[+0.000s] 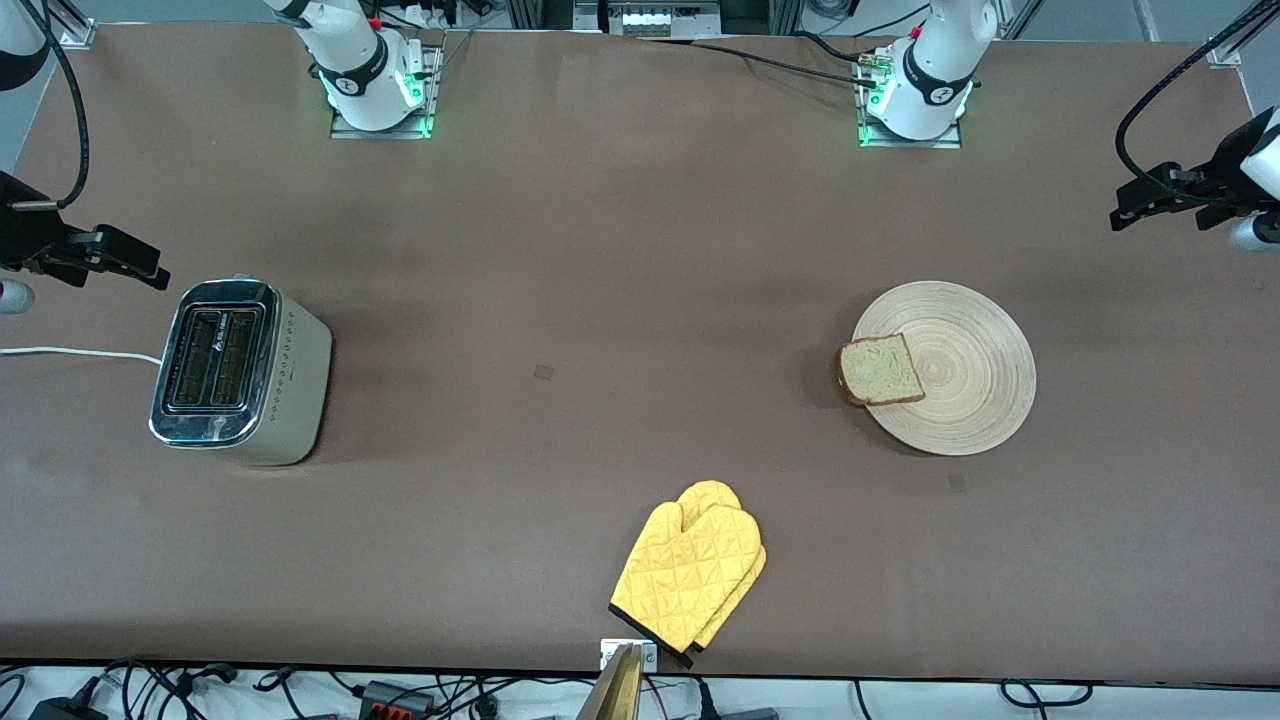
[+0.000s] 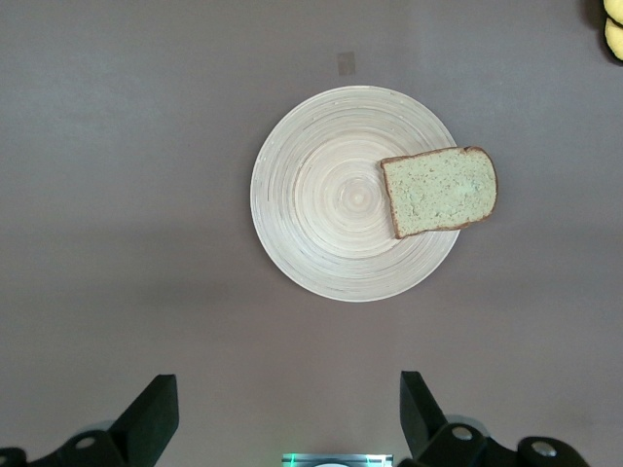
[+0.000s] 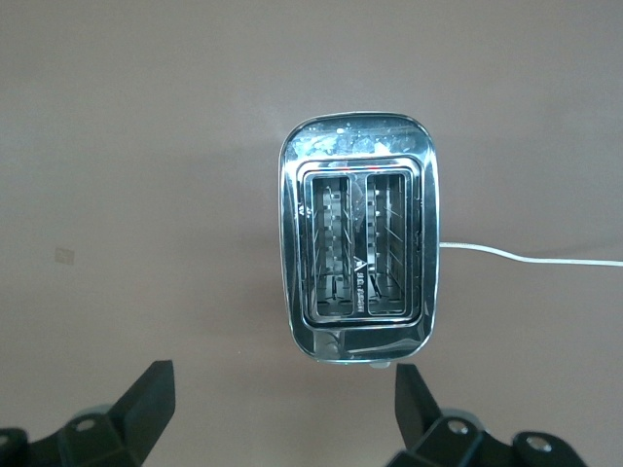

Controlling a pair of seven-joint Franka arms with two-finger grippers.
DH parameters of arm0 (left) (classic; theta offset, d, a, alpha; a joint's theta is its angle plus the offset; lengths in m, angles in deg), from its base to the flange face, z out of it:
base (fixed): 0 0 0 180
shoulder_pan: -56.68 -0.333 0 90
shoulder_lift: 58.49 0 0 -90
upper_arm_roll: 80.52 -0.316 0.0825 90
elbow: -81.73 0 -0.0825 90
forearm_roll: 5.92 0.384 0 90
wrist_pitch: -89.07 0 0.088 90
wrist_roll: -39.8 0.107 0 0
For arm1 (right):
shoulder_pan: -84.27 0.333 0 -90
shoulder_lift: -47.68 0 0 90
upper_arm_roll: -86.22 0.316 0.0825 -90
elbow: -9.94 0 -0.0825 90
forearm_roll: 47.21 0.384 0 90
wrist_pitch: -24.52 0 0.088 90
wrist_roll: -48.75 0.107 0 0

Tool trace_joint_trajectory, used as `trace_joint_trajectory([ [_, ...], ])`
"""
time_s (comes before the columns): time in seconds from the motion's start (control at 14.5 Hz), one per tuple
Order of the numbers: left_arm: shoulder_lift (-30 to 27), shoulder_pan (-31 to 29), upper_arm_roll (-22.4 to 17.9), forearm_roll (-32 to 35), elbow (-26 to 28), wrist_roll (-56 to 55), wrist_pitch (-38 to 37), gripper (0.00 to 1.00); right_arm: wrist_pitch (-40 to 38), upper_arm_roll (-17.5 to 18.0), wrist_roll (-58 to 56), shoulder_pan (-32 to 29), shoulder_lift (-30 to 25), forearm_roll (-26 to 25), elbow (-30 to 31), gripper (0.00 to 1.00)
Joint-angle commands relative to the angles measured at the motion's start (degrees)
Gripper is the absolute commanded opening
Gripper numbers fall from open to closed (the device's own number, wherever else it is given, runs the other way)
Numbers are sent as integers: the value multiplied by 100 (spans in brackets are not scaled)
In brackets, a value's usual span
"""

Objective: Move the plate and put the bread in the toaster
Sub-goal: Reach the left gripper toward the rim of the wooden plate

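Both tools spread wide, empty: left tool [image 2: 282, 423] over plate [image 1: 965, 375] near worktop's [image 1: 600, 300] left-arm edge, bread [image 1: 880, 370] overhanging its rim; right tool [image 3: 282, 423] over toaster [image 1: 240, 370] near right-arm edge, logo between slots unreadable

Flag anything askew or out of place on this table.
Only the bread: it lies off-centre on the plate, one end overhanging the rim toward the toaster. The toaster stands upright, both slots empty.

Left claw [image 2: 282, 428] raised, fingers spread (empty); right claw [image 3: 282, 428] same.
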Motion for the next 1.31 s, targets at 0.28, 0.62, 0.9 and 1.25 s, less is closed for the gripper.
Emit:
trace_joint_trajectory([
  [0.28,-116,-53,44,17,90,-46,54,100,111,33,-74,-37,-292,16,357,100],
  [0.62,34,-9,-18,17,64,-55,28,100,112,33,-82,-37,-292,16,357,100],
  [0.9,147,-44,-9,17,29,-38,36,100,103,33,-65,-46,-284,16,366,100],
  [1.25,586,-149,-9,-88,-68,58,1,100,164,24,-74,-54,-284,16,366,100],
])
